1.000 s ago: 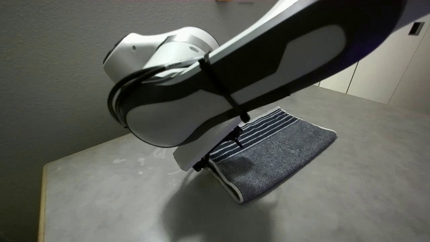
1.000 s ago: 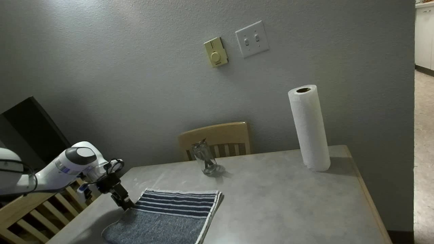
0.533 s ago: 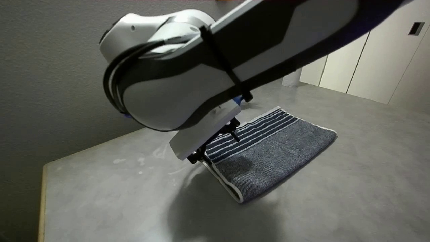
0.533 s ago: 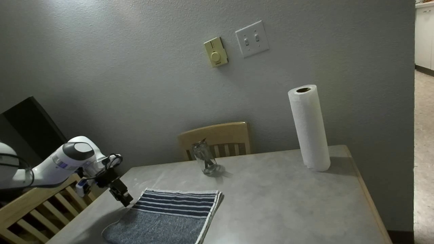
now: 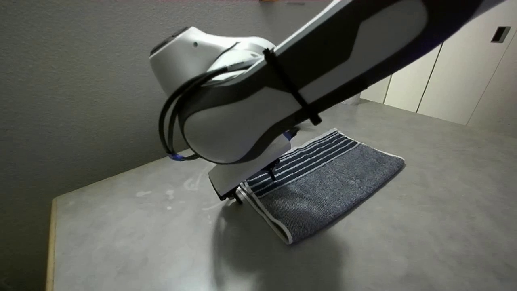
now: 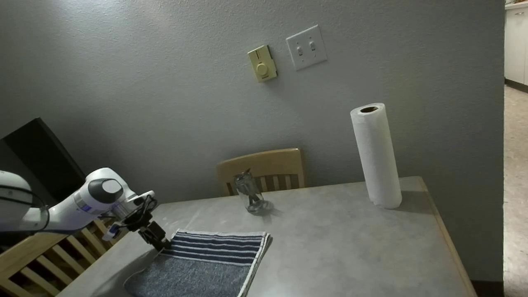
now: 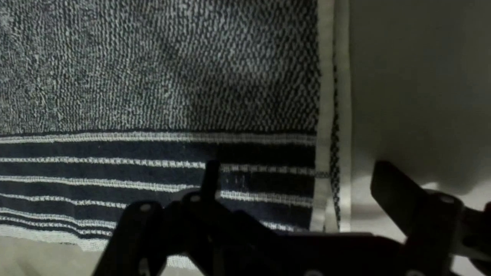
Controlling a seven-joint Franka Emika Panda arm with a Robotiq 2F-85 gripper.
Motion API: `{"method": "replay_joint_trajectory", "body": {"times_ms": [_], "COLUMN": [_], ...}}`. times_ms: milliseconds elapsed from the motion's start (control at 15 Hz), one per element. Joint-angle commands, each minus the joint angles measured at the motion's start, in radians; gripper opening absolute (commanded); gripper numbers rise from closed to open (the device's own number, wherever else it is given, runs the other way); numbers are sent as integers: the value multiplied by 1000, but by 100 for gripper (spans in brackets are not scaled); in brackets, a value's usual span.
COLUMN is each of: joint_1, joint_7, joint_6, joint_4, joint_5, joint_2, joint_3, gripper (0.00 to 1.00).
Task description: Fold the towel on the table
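Evidently, jaws apart, the black two-fingered hand (image 7: 297, 165) straddles the white side edge (image 7: 324, 96) of the rectangular blue-grey terry towel (image 5: 329, 184), at its striped end, on the light-grey matte desk (image 5: 436, 202).

In an exterior view we look down past the near arm (image 5: 282, 103); in an exterior view, toward the wall (image 6: 173, 103); wrist view, close overhead; all share the towel (image 7: 165, 96).
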Motion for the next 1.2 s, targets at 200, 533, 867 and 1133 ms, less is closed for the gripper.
{"method": "replay_joint_trajectory", "body": {"times_ms": [200,533,867,1133], "joint_1": [-2,10,13,9], "joint_7": [21,32,26,19], "joint_6": [-7,-83,-105,-130], "joint_4": [-178,-228,-235,-197], "joint_5": [2,-13,-20,-16], "joint_2": [-106,-138,-142,-119], "joint_3": [3,-7,-7,1], "gripper": [100,100,100,100]}}
